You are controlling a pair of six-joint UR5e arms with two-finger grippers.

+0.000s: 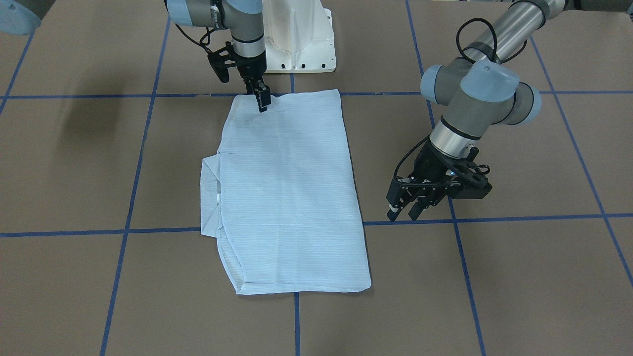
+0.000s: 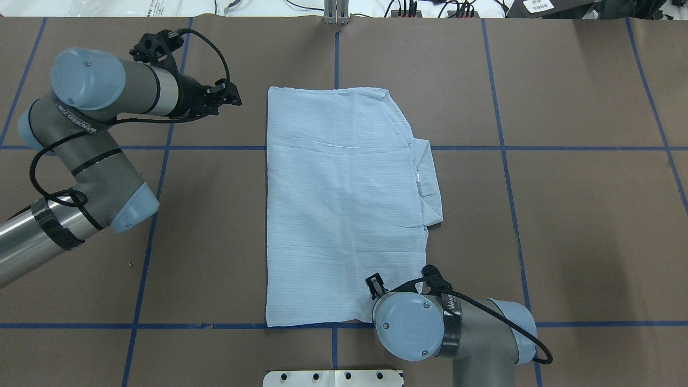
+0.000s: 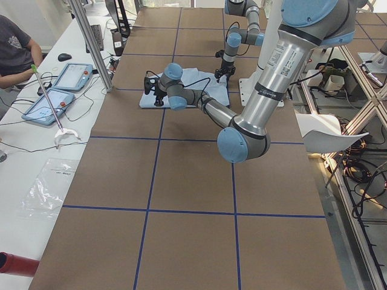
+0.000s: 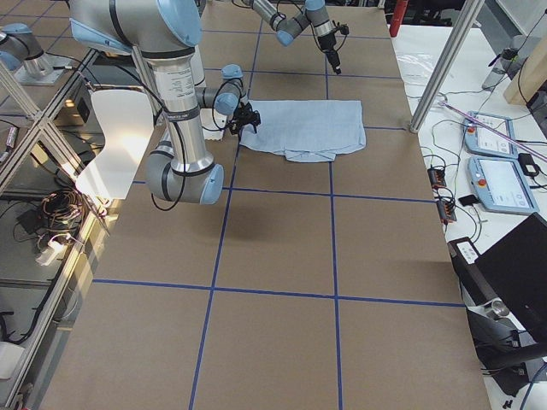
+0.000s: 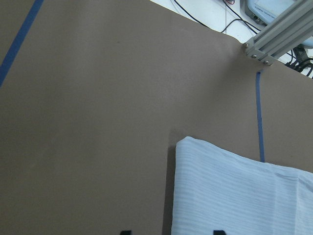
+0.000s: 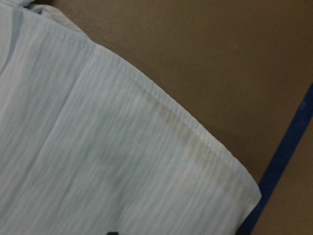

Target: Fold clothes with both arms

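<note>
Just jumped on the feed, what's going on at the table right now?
The light-blue shirt lies flat on the table, already folded into a long rectangle, with its collar sticking out on the robot's right side. The right gripper is down at the shirt's corner nearest the robot base; I cannot tell whether it has pinched the cloth. The left gripper is open and hangs over bare table beside the shirt's opposite long edge, touching nothing.
</note>
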